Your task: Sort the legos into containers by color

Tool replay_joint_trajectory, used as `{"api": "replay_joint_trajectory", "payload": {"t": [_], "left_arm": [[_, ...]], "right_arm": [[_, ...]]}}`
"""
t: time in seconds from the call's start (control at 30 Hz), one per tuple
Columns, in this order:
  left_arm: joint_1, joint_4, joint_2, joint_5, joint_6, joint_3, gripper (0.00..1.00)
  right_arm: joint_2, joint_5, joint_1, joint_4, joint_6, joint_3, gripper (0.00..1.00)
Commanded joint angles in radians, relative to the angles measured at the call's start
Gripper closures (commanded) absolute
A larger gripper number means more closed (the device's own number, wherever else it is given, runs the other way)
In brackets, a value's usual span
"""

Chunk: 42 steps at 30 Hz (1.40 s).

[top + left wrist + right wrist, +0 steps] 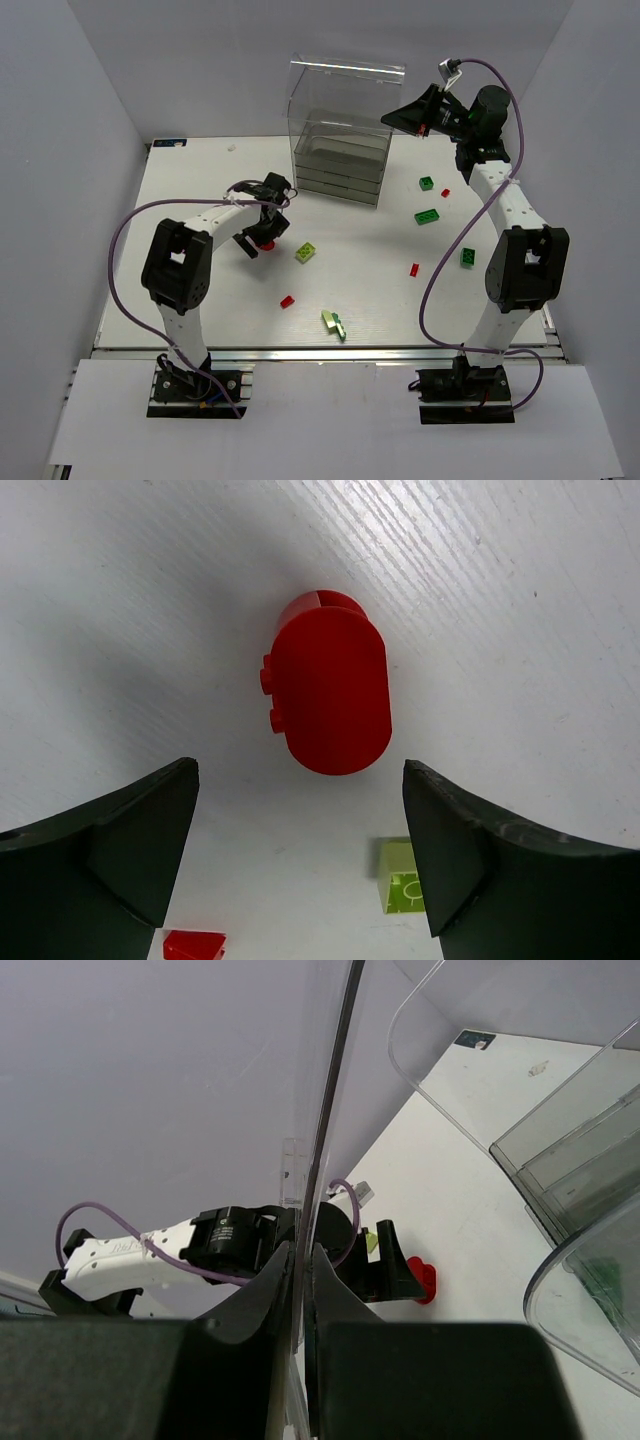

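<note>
The large rounded red piece (330, 695) lies on the white table just beyond my open, empty left gripper (300, 770); in the top view the gripper (262, 238) hovers right over it (268, 245). My right gripper (300, 1255) is shut on the thin clear wall (335, 1090) of the tall clear container (340, 150), at its upper right edge (397, 117). A yellow-green brick (400, 878) and a small red brick (193, 945) lie near the left fingers.
Loose on the table: dark green bricks (426, 183) (427, 216) (468, 257), small red bricks (445, 192) (414, 269) (287, 301), yellow-green bricks (306, 253) (334, 323). The container's stacked drawers (338, 172) stand at the back centre.
</note>
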Motion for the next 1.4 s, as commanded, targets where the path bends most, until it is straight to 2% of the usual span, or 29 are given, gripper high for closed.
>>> {"api": "replay_joint_trajectory", "payload": {"t": [0.0, 0.07, 0.17, 0.2, 0.27, 0.3, 0.4, 0.43, 0.53, 0.57, 0.63, 0.67, 0.77, 0.93, 1.07, 1.17, 1.37], "left_arm": [[0.019, 0.017, 0.007, 0.015, 0.010, 0.022, 0.07], [0.030, 0.028, 0.034, 0.023, 0.029, 0.029, 0.08], [0.040, 0.037, 0.078, 0.040, 0.052, 0.061, 0.19], [0.040, 0.032, 0.086, 0.038, 0.056, 0.084, 0.28], [0.049, 0.026, 0.104, 0.041, 0.068, 0.099, 0.39], [0.050, 0.028, 0.103, 0.043, 0.077, 0.104, 0.49], [0.050, 0.049, 0.078, 0.047, 0.092, 0.098, 0.69], [0.050, 0.063, 0.061, 0.061, 0.101, 0.084, 0.82], [0.050, 0.211, -0.043, 0.146, 0.201, 0.009, 1.00], [0.036, 0.356, -0.080, 0.191, 0.244, -0.026, 1.00], [0.036, 0.545, -0.201, 0.303, 0.338, -0.118, 1.00], [0.036, 0.768, -0.236, 0.443, 0.358, -0.223, 1.00], [0.027, 1.129, -0.302, 0.607, 0.336, -0.356, 1.00], [0.027, 1.273, -0.205, 0.667, 0.277, -0.289, 1.00], [0.027, 1.578, -0.102, 0.635, 0.136, -0.260, 1.00], [0.027, 1.702, 0.002, 0.615, 0.034, -0.185, 1.00], [0.008, 1.807, 0.113, 0.564, 0.000, -0.044, 1.00]], "right_arm": [[-0.042, 0.026, -0.002, 0.117, -0.082, 0.051, 1.00], [-0.042, 0.026, -0.002, 0.115, -0.084, 0.048, 1.00], [-0.047, 0.023, -0.002, 0.104, -0.095, 0.048, 1.00], [-0.048, 0.023, -0.004, 0.103, -0.098, 0.047, 1.00], [-0.051, 0.023, -0.002, 0.100, -0.099, 0.041, 1.00], [-0.054, 0.021, -0.001, 0.100, -0.102, 0.036, 1.00], [-0.059, 0.020, -0.002, 0.098, -0.104, 0.033, 1.00], [-0.060, 0.018, -0.002, 0.097, -0.107, 0.028, 1.00], [-0.067, 0.009, -0.002, 0.084, -0.124, 0.024, 1.00], [-0.070, 0.009, -0.001, 0.077, -0.133, 0.024, 1.00], [-0.071, 0.008, -0.001, 0.064, -0.141, 0.024, 1.00], [-0.073, 0.008, 0.001, 0.061, -0.145, 0.021, 1.00], [-0.074, 0.011, -0.001, 0.054, -0.150, 0.013, 1.00], [-0.082, 0.011, -0.002, 0.052, -0.161, 0.002, 1.00], [-0.088, 0.014, -0.001, 0.049, -0.168, 0.001, 1.00], [-0.093, 0.014, -0.001, 0.051, -0.168, -0.001, 1.00], [-0.102, 0.012, 0.001, 0.054, -0.161, -0.013, 1.00]]}}
